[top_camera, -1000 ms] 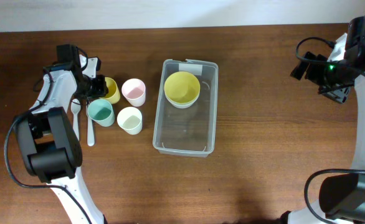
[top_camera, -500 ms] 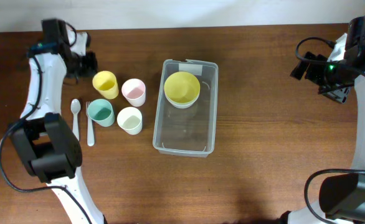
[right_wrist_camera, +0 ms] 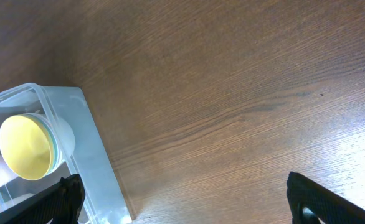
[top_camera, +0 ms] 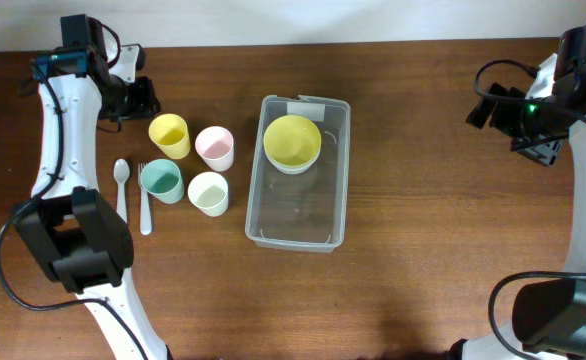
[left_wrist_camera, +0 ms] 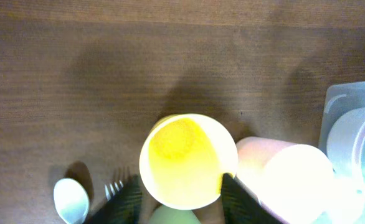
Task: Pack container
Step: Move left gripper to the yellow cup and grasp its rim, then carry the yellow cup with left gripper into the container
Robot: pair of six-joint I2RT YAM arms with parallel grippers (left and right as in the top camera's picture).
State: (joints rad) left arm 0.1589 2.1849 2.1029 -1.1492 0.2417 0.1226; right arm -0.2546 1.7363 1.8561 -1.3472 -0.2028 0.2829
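Observation:
The clear container (top_camera: 298,215) lies mid-table with a yellow bowl (top_camera: 292,140) stacked on other bowls at its far end. A yellow cup (top_camera: 169,135), a pink cup (top_camera: 215,148), a teal cup (top_camera: 161,181) and a pale green cup (top_camera: 208,193) stand to its left. My left gripper (top_camera: 136,98) is open and hovers just behind and left of the yellow cup. In the left wrist view its fingers (left_wrist_camera: 181,200) frame the yellow cup (left_wrist_camera: 182,155) from above. My right gripper (top_camera: 518,122) is wide open and empty at the far right, its fingers (right_wrist_camera: 195,205) over bare wood beside the container (right_wrist_camera: 89,155).
A white spoon (top_camera: 121,185) and a white fork (top_camera: 143,200) lie left of the teal cup. The left wrist view also shows the spoon (left_wrist_camera: 70,199), the pink cup (left_wrist_camera: 288,180) and a container corner (left_wrist_camera: 350,109). Brown wood stretches between container and right arm.
My left gripper has drawn back from the yellow cup toward the far left edge. The yellow cup now stands uncovered. The right arm has not moved.

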